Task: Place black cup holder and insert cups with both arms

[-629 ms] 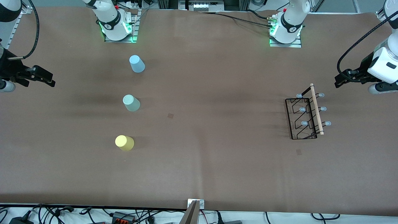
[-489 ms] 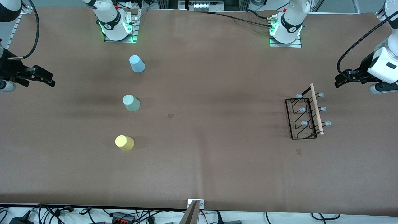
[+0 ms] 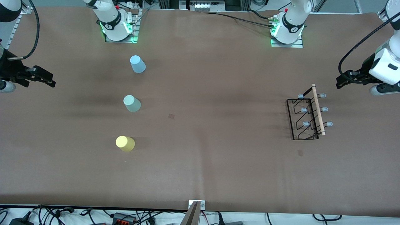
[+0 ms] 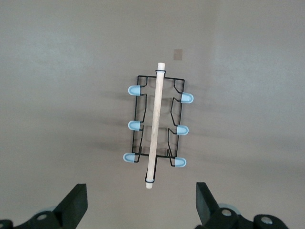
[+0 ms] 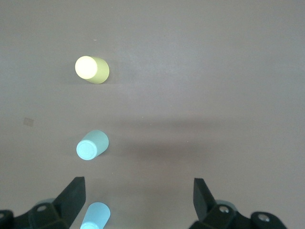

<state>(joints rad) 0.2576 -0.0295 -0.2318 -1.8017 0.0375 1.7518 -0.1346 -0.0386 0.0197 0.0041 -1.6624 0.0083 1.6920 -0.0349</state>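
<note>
Left pincer (image 3: 341, 82) has barely moved; black cup holder (image 3: 307, 116) unmoved.

Brown table (image 3: 218, 175); two small dark square marks (image 3: 171, 116) (possibly tape); cables (image 3: 125, 216) along near edge.

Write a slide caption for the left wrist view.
Open left gripper hangs above the empty black rack, its wooden handle uppermost.

A robotics lab: two white arms bolted on metal base plates (image 3: 286, 42) with green status lights at the worktop's (image 3: 200, 175) twelve o'clock edge, loose cables and power strips (image 3: 123, 217) along six o'clock
</note>
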